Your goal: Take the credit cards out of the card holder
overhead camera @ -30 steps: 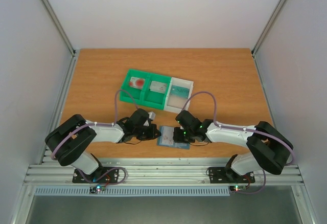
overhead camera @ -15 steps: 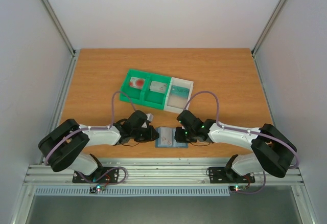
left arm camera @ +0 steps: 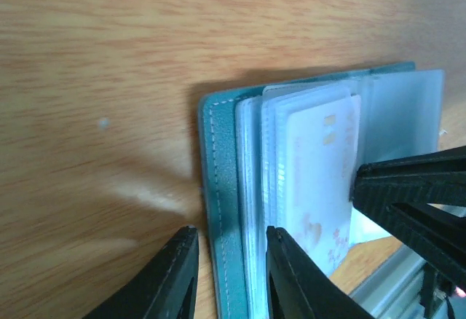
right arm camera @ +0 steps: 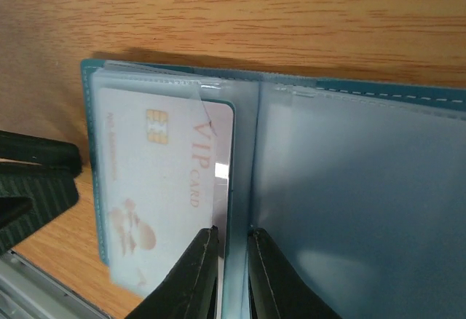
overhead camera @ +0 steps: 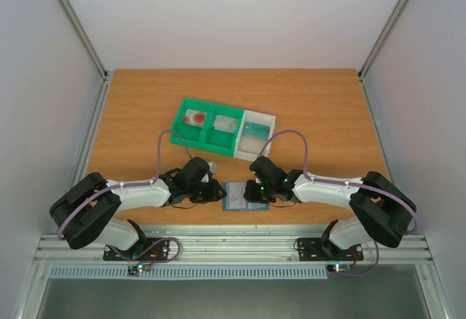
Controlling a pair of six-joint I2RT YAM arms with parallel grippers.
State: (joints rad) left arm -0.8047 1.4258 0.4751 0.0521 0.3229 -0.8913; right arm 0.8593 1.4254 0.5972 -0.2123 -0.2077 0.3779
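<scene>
The card holder [overhead camera: 236, 196] lies open on the table between both grippers, teal with clear sleeves. A white-and-pink credit card [right arm camera: 160, 188] marked VIP sits in the left sleeve, and it also shows in the left wrist view [left arm camera: 320, 180]. My left gripper [left arm camera: 231, 231] is open, its fingers astride the holder's left cover edge [left arm camera: 218, 188]: one finger stands over bare wood, the other over the sleeves. My right gripper [right arm camera: 232, 231] is slightly open astride the holder's middle fold [right arm camera: 244, 159]. In the top view the left gripper [overhead camera: 217, 192] and right gripper [overhead camera: 252, 191] face each other across the holder.
A green-and-white bin tray [overhead camera: 206, 135] stands behind the holder, with a red-marked card [overhead camera: 194, 119], a grey card [overhead camera: 226, 124] and a teal card [overhead camera: 255, 131] in its compartments. The table's near edge and metal rail [overhead camera: 233, 242] lie just below the holder.
My left gripper's jaws have parted at the holder's left edge and its arm has shifted a little to the left. The right gripper stays on the middle fold.
</scene>
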